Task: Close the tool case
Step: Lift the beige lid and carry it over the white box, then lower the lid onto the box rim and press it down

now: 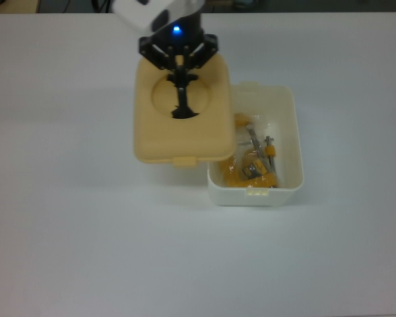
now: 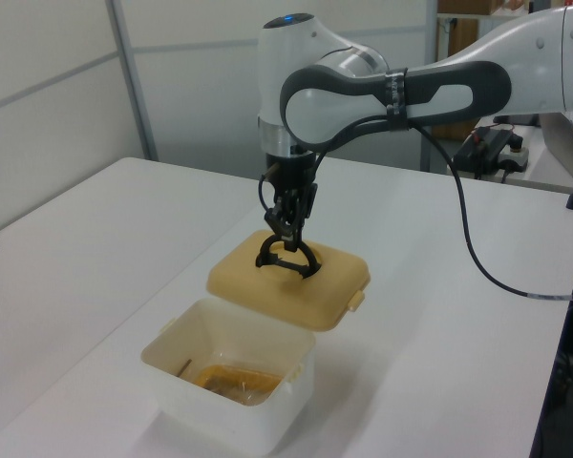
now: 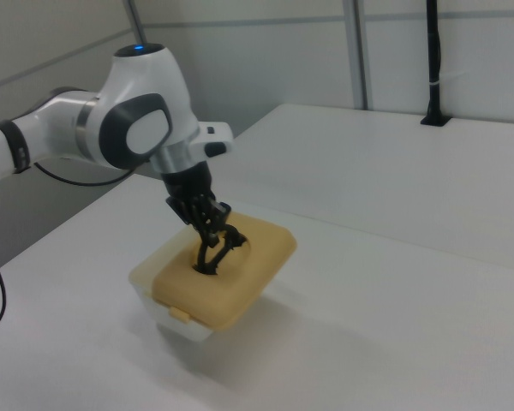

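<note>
The tool case's white tub stands open on the white table, with a yellow clamp inside it. The tan lid hangs level in the air, its edge over the tub's side that faces the top view's left. My gripper is shut on the lid's black handle, which rises from the round recess. In the left view the lid floats just above and behind the tub, under my gripper. In the right view the lid covers most of the tub.
A black cable trails from the arm across the table toward the left view's right. A black post stands at the table's far edge in the right view. Wall panels close off the back.
</note>
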`<action>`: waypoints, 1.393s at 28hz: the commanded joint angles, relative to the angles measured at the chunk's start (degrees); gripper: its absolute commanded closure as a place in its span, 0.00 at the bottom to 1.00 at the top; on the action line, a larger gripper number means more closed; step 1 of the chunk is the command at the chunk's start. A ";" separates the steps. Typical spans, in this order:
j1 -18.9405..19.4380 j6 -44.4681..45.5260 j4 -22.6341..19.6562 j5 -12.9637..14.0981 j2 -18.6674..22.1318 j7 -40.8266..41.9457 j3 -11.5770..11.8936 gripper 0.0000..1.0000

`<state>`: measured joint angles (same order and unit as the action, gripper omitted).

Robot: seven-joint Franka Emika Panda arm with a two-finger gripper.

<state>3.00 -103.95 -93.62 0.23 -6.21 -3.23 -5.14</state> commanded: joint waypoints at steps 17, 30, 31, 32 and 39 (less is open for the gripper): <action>10.54 -4.86 6.52 0.74 -6.36 -11.10 -0.31 1.00; 11.68 -5.56 6.52 0.65 -8.03 -12.42 0.56 1.00; 11.68 -5.56 6.52 0.65 -8.20 -12.42 0.83 1.00; 11.68 -5.56 6.52 0.65 -8.20 -12.50 0.92 1.00; 12.65 -5.56 6.43 -3.48 -8.38 -13.12 0.83 0.00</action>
<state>13.74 -108.88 -88.35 -0.36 -13.94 -14.85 -5.31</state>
